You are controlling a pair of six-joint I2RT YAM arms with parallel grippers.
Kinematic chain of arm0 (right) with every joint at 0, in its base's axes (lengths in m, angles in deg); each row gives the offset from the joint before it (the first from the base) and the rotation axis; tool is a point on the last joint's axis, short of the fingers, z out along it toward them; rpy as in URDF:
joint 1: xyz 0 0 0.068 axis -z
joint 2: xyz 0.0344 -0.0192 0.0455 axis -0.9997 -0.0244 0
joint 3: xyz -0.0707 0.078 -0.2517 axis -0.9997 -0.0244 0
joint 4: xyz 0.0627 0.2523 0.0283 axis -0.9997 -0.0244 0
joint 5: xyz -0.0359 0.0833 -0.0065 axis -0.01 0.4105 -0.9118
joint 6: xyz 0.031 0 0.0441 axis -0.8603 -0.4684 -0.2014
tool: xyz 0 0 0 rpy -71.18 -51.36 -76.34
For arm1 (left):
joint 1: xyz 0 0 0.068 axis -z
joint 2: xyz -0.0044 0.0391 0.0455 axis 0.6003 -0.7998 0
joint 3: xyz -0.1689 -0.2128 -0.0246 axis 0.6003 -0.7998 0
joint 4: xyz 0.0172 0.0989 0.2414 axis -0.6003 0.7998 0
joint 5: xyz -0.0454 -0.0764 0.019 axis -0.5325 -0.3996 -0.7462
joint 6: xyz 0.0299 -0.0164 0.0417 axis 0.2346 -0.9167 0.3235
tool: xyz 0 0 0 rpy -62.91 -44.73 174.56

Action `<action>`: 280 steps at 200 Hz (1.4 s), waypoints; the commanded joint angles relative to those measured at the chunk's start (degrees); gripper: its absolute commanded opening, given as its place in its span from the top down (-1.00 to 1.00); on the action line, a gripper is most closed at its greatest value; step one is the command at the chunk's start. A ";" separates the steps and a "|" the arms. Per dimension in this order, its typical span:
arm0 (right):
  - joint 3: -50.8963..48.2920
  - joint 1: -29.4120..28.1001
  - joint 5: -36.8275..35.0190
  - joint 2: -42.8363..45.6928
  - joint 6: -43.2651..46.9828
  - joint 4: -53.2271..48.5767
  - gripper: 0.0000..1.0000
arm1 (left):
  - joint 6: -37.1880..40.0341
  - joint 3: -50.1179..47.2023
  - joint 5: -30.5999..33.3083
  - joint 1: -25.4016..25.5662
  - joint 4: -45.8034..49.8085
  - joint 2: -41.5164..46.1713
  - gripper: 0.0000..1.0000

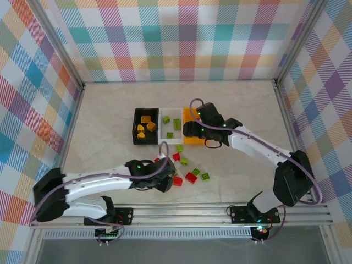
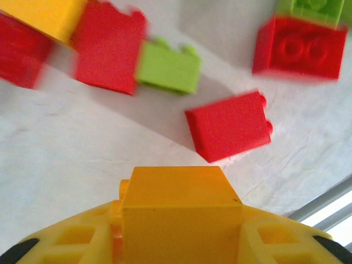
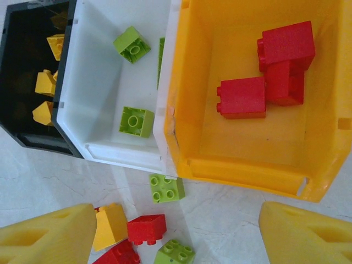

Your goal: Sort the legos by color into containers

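three red bricks [image 3: 242, 98] in orange bin [image 3: 247, 170], one yellow brick [image 2: 179, 212], studs sideways, tight in left gripper [image 2: 177, 247], right gripper [image 3: 176, 223] wide

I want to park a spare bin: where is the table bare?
Bare: the table behind the three bins up to the back wall, and left of the black bin. Crowded: loose legos between the bins and the left end effector.

Row of bins: you have the left bin [image 3: 22, 60], middle bin [image 3: 99, 104] and right bin [image 3: 220, 137] side by side, touching, mid-table [image 1: 110, 110].
Inside each bin: bricks [image 3: 242, 98].
Before the bins: loose bricks [image 1: 191, 176] scattered on the table.
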 commanded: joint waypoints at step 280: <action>-14.00 -2.22 9.76 1.83 -2.96 4.01 -0.53 | 0.30 31.35 -7.85 -35.51 -9.69 -18.11 -1.00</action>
